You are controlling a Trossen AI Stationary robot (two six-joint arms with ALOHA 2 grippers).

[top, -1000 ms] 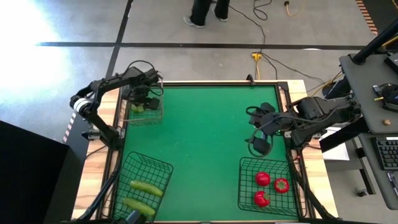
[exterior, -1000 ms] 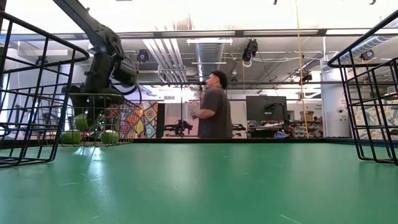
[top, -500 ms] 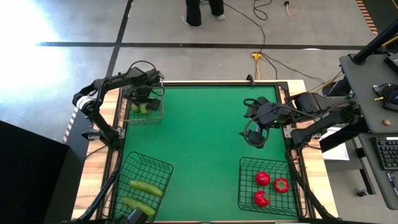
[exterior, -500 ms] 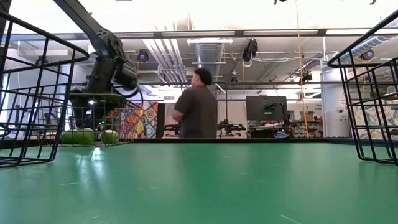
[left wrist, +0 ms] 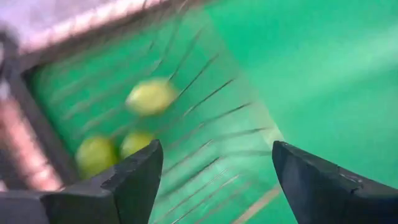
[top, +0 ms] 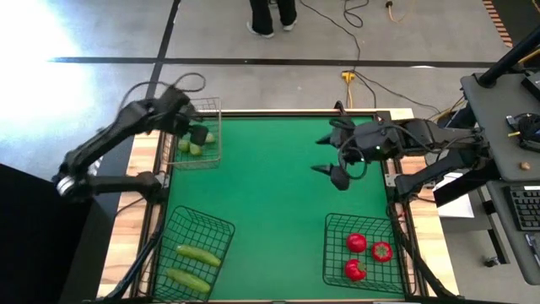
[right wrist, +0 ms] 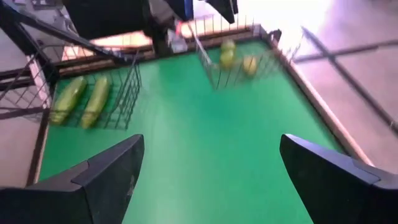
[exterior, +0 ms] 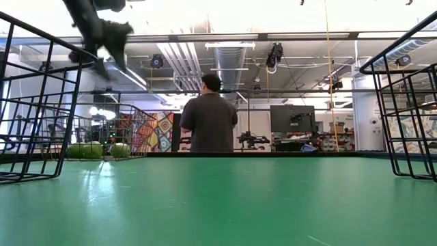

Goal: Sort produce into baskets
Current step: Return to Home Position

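Three pale yellow-green round fruits (left wrist: 151, 96) lie on the floor of the narrow wire basket (top: 202, 156) at the table's far left; they also show in the right wrist view (right wrist: 249, 63). My left gripper (top: 197, 133) hangs open and empty above that basket, high in the low view (exterior: 102, 42). Two green cucumbers (top: 198, 255) lie in the near-left basket (top: 221, 226). Three red pieces (top: 357, 243) lie in the near-right basket (top: 331, 253). My right gripper (top: 326, 158) is open and empty above the table's right half.
Green mat (top: 270, 203) lies bare between the three baskets. A person (exterior: 208, 116) stands beyond the far edge, back turned. A desk with a keyboard (top: 523, 207) stands off the table's right side.
My left gripper dipped into the far-left basket, where a fruit came down to lie beside the others, then rose high and clear of it. My right gripper has gone toward the far edge and a little left, turning to face across the table.
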